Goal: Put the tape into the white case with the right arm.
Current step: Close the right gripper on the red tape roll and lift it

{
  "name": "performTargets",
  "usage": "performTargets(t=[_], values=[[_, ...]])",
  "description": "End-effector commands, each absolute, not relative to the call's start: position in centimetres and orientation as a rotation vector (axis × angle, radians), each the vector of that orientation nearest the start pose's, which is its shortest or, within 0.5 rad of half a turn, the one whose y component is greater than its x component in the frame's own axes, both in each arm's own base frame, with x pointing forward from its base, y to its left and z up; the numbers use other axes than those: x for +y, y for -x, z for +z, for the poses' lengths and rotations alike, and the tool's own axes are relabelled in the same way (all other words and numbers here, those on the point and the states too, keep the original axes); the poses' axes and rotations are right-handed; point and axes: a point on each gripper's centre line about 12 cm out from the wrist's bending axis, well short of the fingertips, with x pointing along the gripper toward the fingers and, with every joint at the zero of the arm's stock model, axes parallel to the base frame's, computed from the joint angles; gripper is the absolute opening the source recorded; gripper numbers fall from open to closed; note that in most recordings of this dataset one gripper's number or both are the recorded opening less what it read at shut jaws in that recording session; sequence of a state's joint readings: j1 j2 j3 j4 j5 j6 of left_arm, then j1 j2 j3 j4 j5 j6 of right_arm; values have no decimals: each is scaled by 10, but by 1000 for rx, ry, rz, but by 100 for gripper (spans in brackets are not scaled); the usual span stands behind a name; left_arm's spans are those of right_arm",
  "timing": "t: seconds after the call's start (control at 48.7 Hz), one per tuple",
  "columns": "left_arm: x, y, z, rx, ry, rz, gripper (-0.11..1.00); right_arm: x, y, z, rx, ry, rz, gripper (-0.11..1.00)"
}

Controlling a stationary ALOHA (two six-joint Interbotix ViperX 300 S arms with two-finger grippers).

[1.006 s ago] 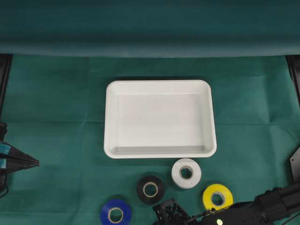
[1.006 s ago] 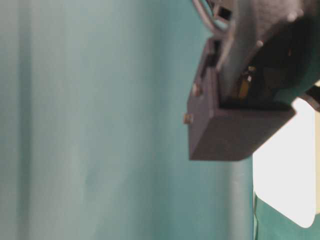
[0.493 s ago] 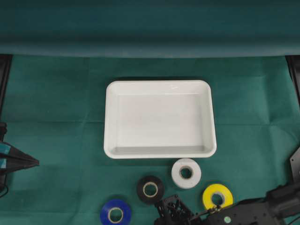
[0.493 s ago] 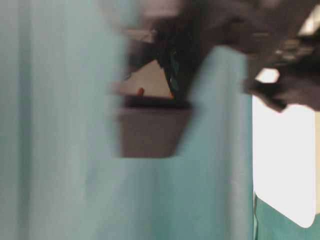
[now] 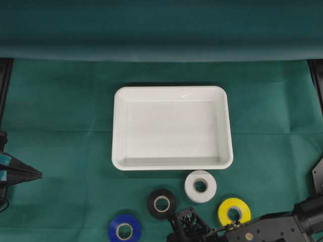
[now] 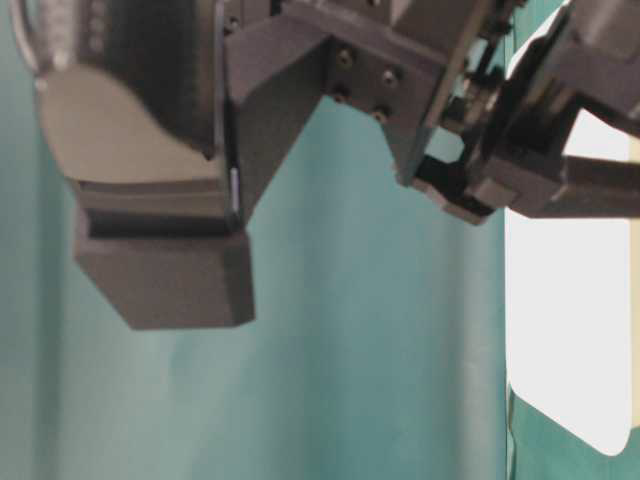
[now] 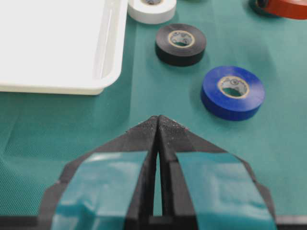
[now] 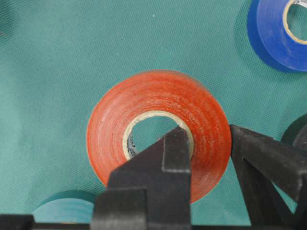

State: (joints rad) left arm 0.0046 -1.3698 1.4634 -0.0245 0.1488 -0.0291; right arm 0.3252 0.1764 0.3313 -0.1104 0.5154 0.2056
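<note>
From above, the white case [image 5: 172, 127] lies flat on the green worktop [image 5: 60, 121], long side left to right, with four rolls just below it. The left claw [image 7: 157, 125] is pinched together, holding nothing. The right claw [image 8: 204, 143] grips the red tape [image 8: 159, 129], lying flat, hole up, one finger in the hole.

Overhead looks straight down, table-level close and blocked, both share white case [image 5: 171, 127]
</note>
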Motion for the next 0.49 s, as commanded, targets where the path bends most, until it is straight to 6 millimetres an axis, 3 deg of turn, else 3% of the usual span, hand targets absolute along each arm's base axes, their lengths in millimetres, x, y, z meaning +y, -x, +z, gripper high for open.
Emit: performTargets(t=[0.0, 0.164, 0.472], values=[[0, -133, 194, 228, 56, 9, 0, 124, -419, 189, 959, 69, 175, 2], [1, -133, 193, 230, 58, 11, 0, 96, -424, 193, 964, 48, 118, 2], [0, -133, 193, 231, 56, 9, 0, 25, -423, 209, 983, 45, -39, 2]])
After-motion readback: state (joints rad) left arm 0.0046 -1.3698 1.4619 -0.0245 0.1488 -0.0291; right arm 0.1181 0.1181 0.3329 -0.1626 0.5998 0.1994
